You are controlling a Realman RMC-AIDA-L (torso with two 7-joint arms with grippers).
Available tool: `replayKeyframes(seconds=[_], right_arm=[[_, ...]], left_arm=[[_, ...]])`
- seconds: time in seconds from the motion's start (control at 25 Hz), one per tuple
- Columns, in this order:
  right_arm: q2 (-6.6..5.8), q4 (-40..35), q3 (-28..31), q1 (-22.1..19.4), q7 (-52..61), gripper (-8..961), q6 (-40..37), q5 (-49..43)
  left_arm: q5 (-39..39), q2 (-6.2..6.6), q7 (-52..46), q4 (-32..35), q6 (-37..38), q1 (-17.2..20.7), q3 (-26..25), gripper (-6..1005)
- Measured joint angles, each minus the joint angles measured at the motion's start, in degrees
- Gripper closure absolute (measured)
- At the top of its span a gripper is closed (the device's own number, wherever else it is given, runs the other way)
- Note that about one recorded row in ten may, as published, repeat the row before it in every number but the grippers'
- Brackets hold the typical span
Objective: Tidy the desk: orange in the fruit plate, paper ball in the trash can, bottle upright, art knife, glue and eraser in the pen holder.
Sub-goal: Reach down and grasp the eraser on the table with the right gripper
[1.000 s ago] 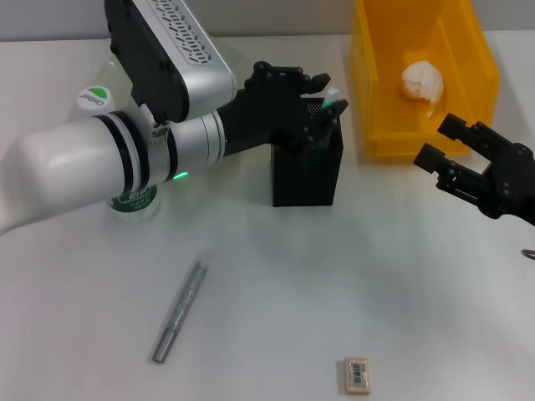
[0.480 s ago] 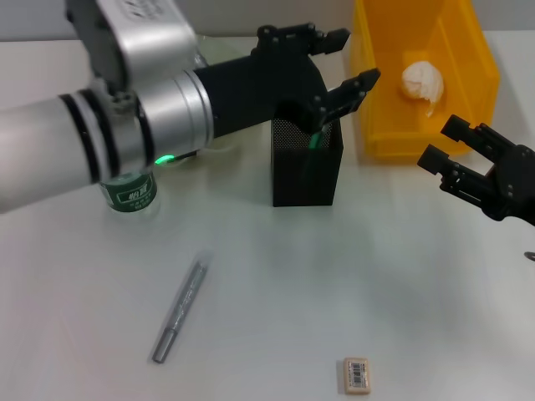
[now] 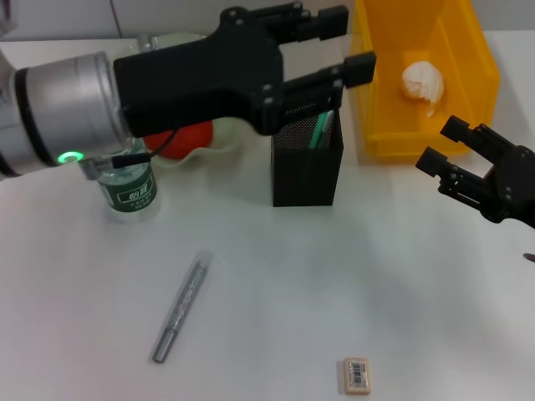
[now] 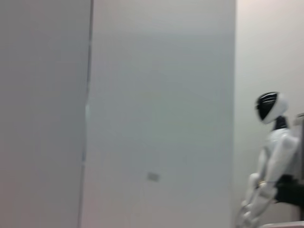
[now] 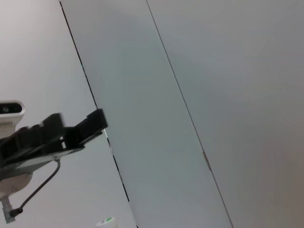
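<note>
Overhead, the left gripper (image 3: 338, 43) hangs above the holder (image 3: 307, 164), its 2 black fingers spread apart with nothing between them. A green stick (image 3: 318, 132) leans inside the square black-mesh holder, its top tilted toward the far right corner. On the white desk (image 3: 267, 267) the grey metal knife (image 3: 179, 310) lies flat, its long axis running from near-left to far-right, well apart from the holder. Nearer the robot, the beige eraser (image 3: 357, 374) lies label up, its long side pointing away from the robot. The bottle (image 3: 130, 188) stands upright left of the holder, green label showing. Behind it the orange (image 3: 185, 139) sits in the pale scalloped plate (image 3: 219, 149). The crumpled paper ball (image 3: 422, 82) rests in the yellow bin (image 3: 422, 79). The right gripper (image 3: 451, 144) hovers near the bin, fingers parted, holding nothing.
</note>
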Motion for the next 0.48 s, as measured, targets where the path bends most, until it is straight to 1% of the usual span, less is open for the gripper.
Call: replayKeyframes(seconds=[0.32, 0.48], right_arm=[[0.0, -0.23, -0.12, 0.27, -0.01, 120, -0.14, 0.02], [-0.09, -0.34, -0.02, 0.25, -0.01, 120, -0.2, -0.05]], left_arm=[[-2.19, 0.12, 2.94, -12.82, 11.56, -3.4, -8.58, 407], [-1.98, 0.4, 6.15, -19.65, 17.21, -5.3, -12.45, 237]])
